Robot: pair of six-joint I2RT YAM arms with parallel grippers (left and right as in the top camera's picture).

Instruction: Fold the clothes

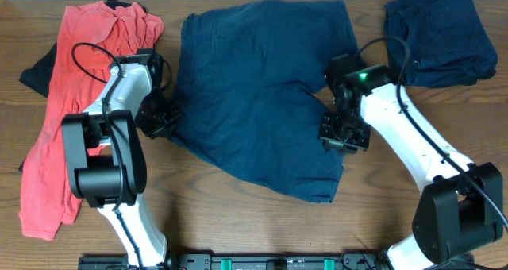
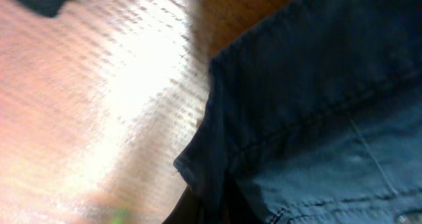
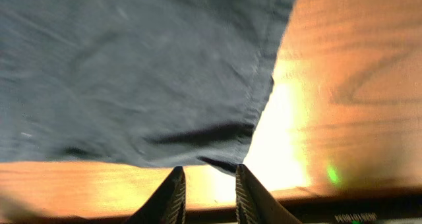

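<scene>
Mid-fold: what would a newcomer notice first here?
Big navy shorts spread at centre, with the left end effector at their left edge and the right end effector at their right. A coral-red garment lies far left; a navy pile sits top right.

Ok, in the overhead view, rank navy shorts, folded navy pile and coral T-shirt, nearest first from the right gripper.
1. The navy shorts, at the right gripper.
2. The folded navy pile, top right.
3. The coral T-shirt, far left.
</scene>
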